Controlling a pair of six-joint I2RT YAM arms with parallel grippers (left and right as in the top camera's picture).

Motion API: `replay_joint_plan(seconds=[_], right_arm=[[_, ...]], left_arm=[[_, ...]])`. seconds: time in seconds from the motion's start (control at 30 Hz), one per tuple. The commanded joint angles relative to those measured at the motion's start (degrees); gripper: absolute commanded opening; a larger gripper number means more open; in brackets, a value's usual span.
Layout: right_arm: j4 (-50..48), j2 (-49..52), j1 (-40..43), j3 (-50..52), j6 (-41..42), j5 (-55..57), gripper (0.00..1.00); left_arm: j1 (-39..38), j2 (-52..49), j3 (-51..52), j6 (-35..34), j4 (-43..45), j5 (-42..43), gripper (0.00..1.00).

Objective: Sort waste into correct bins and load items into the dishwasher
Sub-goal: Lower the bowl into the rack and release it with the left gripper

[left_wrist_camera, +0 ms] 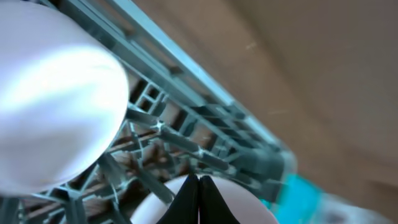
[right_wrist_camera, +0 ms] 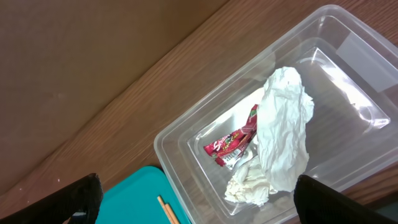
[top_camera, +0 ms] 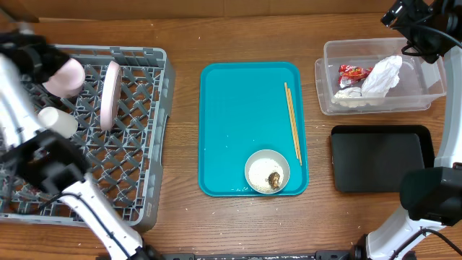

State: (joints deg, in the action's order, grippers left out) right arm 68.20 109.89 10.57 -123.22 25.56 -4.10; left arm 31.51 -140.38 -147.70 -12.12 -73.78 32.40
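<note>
The grey dish rack (top_camera: 155, 130) holds an upright round plate (top_camera: 110, 94), a pale pink dish (top_camera: 66, 76) and a small white cup (top_camera: 58, 121). My left gripper (left_wrist_camera: 199, 185) is shut and empty over the rack's back left, between a pale dish (left_wrist_camera: 56, 93) and a white rim (left_wrist_camera: 158, 202). The white bowl (top_camera: 260, 165) with rice and a brown lump (top_camera: 274, 179) sits on the teal tray (top_camera: 238, 108), beside the chopsticks (top_camera: 292, 123). The clear tub (top_camera: 426, 87) holds the red wrapper (right_wrist_camera: 231, 144) and napkin (right_wrist_camera: 283, 134). My right gripper (right_wrist_camera: 208, 202) is open and empty above the tub (right_wrist_camera: 177, 162).
The flat black tray (top_camera: 379, 159) lies in front of the clear tub at the right. My left arm's base stands by the rack's front right. My right arm's base stands at the front right corner.
</note>
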Motion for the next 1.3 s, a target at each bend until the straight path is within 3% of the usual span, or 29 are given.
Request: replay_joint_plan(seconds=[0.0,0.1,1.1,1.27], right_arm=[[-0.2,-1.1,0.1,-0.6,0.4,0.2,1.0],[-0.2,-1.1,0.1,-0.6,0.4,0.2,1.0],[-0.2,-1.1,0.1,-0.6,0.4,0.2,1.0],[-0.2,-1.1,0.1,-0.6,0.4,0.2,1.0]], left_arm=[[-3.1,1.0,-0.5,0.0,0.1,-23.0,0.04],[-4.2,1.0,-0.1,-0.7,0.9,-32.5,0.04],[-3.0,1.0,6.9,2.9,8.1,-31.6,0.04],[-1.2,1.0,6.3,-1.2,8.7,-34.6,0.04]])
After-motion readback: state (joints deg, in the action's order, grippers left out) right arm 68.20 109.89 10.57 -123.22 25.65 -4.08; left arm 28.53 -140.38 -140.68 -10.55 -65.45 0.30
